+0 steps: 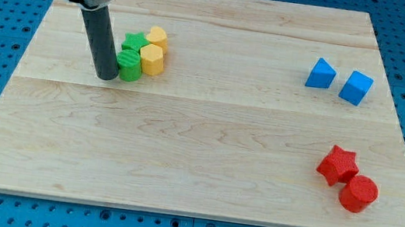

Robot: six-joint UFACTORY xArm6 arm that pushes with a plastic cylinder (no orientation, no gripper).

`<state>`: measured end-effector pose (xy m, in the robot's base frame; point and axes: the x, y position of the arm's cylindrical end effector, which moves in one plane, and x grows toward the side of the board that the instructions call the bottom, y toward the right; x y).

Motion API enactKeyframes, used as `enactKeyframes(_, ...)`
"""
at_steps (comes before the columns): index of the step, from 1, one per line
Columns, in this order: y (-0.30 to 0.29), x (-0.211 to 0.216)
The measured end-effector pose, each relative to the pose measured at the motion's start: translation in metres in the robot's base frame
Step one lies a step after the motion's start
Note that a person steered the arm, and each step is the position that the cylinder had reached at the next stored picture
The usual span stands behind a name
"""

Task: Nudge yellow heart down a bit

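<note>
My tip (106,76) rests on the board at the view's upper left, touching the left side of a green round block (129,65). A green star block (133,42) sits just above that one. Two yellow blocks stand right of the green ones: the upper yellow block (157,39) and the lower yellow block (152,60). The upper one of them is the heart. The four blocks form a tight cluster, touching each other.
A blue triangular block (320,73) and a blue cube-like block (356,87) sit at the view's upper right. A red star (338,164) and a red cylinder (358,193) sit at the lower right. The wooden board (197,152) lies on a blue pegboard.
</note>
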<state>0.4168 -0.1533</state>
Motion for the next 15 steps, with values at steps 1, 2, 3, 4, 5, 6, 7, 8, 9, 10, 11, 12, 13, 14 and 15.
enactKeyframes(1, 0.002, 0.0)
enactKeyframes(2, 0.008, 0.0)
enactKeyframes(3, 0.015, 0.0)
enactKeyframes(4, -0.012, -0.001)
enactKeyframes(5, -0.031, -0.02)
enactKeyframes(6, -0.031, -0.06)
enactKeyframes(7, -0.031, -0.101)
enactKeyframes(8, -0.012, -0.114)
enactKeyframes(9, 0.031, -0.115)
enactKeyframes(10, 0.05, -0.115)
enactKeyframes(11, 0.05, -0.108)
enactKeyframes(12, 0.049, -0.102)
enactKeyframes(13, 0.049, -0.104)
enactKeyframes(14, 0.051, -0.104)
enactKeyframes(15, 0.051, -0.114)
